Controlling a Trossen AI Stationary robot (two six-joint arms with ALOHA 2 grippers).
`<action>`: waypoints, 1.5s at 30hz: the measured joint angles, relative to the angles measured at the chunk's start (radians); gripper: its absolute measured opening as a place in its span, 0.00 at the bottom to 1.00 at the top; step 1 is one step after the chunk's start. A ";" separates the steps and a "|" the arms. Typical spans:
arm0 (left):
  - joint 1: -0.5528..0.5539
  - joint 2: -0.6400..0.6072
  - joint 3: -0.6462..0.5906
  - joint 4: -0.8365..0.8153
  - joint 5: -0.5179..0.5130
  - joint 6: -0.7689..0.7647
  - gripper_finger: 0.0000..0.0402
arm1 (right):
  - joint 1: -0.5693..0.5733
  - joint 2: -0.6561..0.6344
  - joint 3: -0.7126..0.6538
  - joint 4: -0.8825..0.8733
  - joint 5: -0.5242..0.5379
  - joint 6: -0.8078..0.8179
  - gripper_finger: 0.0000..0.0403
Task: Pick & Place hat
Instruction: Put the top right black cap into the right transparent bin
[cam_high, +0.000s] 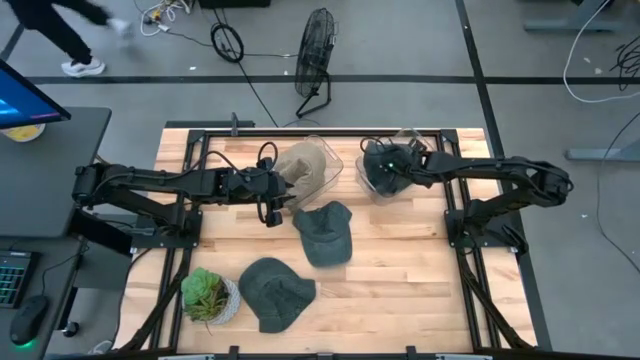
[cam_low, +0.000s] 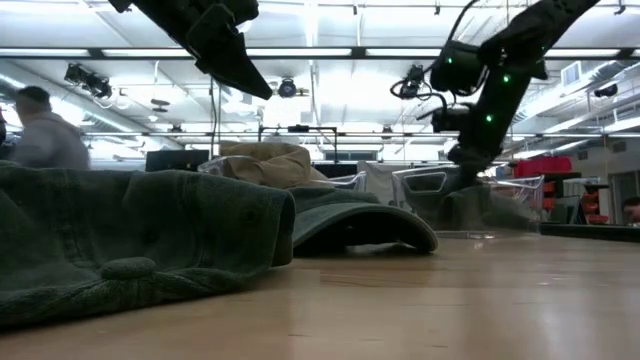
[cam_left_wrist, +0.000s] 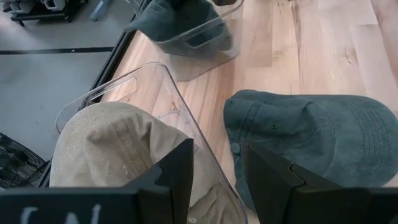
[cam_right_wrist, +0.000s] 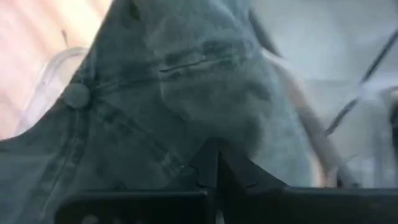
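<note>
Nearest the front edge of the wooden slatted tabletop (cam_high: 400, 270) lay a dark green cloth baseball cap (cam_high: 275, 290), just beside a small potted green plant (cam_high: 208, 293) at the front-left corner. Behind it, near the tabletop's middle, rested a dark green cotton baseball cap (cam_high: 324, 232), its brim pointing toward the front edge.

Farther back stood two clear plastic bins. The left clear bin (cam_high: 330, 160) held a tan cloth hat (cam_high: 303, 165); the right clear bin (cam_high: 398, 185) held another dark green cap (cam_right_wrist: 186, 87).

The relation that mattered: the green baseball cap lay just in front of and to the right of the left gripper (cam_left_wrist: 217, 174), which hovered over the left bin's front rim — clearly the nearer arm for that cap. Its fingers (cam_left_wrist: 177, 171) stood a moderate gap apart, holding nothing, one over the tan hat and the other toward the cap beyond the bin wall.

The right gripper (cam_right_wrist: 211, 168) was down in the right bin toward the tabletop's back edge, its fingers pressed together with the bin's green cap bunched against them — whether fabric was actually pinched could not be told.
</note>
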 joint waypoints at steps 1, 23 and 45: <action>0.000 0.000 0.000 0.000 0.000 0.000 0.35 | -0.004 0.003 -0.009 0.001 -0.023 0.015 0.01; 0.000 0.000 0.000 0.000 0.000 -0.008 0.35 | -0.041 0.090 0.028 -0.140 -0.246 -0.001 0.01; 0.000 0.000 0.000 -0.046 0.000 -0.008 0.35 | 0.062 0.079 0.207 -0.269 -0.246 -0.290 0.43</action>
